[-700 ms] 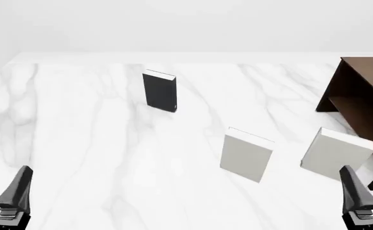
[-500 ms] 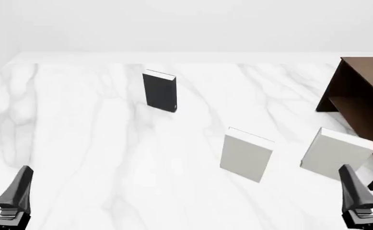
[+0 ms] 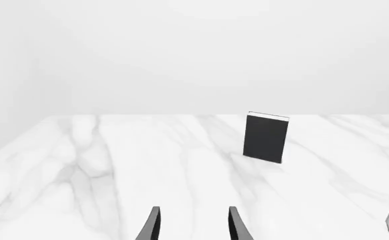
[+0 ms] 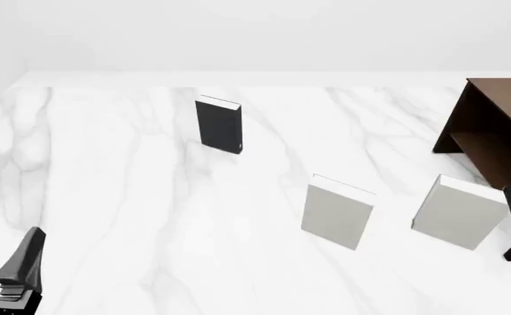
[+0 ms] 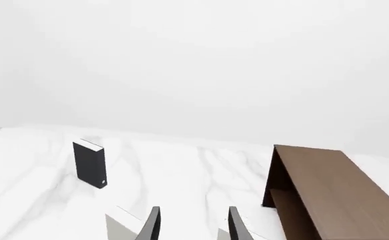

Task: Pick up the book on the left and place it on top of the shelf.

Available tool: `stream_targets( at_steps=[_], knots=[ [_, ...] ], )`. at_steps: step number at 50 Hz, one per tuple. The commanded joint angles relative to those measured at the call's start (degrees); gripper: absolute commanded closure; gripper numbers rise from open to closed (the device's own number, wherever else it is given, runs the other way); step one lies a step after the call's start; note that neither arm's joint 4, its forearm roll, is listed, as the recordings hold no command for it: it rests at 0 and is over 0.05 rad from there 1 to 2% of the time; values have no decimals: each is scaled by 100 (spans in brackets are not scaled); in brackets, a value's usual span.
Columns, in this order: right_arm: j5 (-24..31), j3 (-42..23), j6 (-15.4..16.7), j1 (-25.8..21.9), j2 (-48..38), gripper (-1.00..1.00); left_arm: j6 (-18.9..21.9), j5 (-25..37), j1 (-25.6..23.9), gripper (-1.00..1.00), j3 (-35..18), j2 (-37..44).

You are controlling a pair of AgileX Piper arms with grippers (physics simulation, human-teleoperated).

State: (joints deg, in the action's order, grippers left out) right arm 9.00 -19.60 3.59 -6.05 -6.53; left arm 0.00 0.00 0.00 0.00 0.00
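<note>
On the table [image 4: 106, 197], the book [image 4: 218, 125] stands upright far back and left of centre. Two more books [image 4: 338, 211] [image 4: 458, 212] stand nearer (side by side, apart). The shelf [image 4: 494, 128] sits at the right edge, seemingly just behind the rightmost one.

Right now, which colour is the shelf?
Dark brown; the shelf shows best in the right wrist view.

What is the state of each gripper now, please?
Left gripper: open, holding nothing.
Right gripper: open, holding nothing.
</note>
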Motion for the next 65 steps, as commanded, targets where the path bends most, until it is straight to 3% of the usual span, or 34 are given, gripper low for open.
stream_targets(
  at_steps=[1,8,10,13,14,17,20,30,54,65],
  knots=[
    [194,-1010,178,-454,-809,-100,0,0,0,-100,0,0],
    [312,-1564,414,-691,-1466,-100,0,0,0,-100,0,0],
    [339,-1639,665,-773,-1646,-100,0,0,0,-100,0,0],
    [423,-1788,671,-846,-1784,-100,0,0,0,-100,0,0],
    [473,-1934,874,-951,-1961,-100,0,0,0,-100,0,0],
    [498,-2138,818,-977,-2165,-100,0,0,0,-100,0,0],
    [531,-2309,1057,-1146,-2463,-100,0,0,0,-100,0,0],
    [568,-2962,1205,-1471,-3255,-100,0,0,0,-100,0,0],
    [83,-3616,1108,-1838,-4888,-100,0,0,0,-100,0,0],
    [17,-4260,990,-2117,-5839,-100,0,0,0,-100,0,0]
  ],
)
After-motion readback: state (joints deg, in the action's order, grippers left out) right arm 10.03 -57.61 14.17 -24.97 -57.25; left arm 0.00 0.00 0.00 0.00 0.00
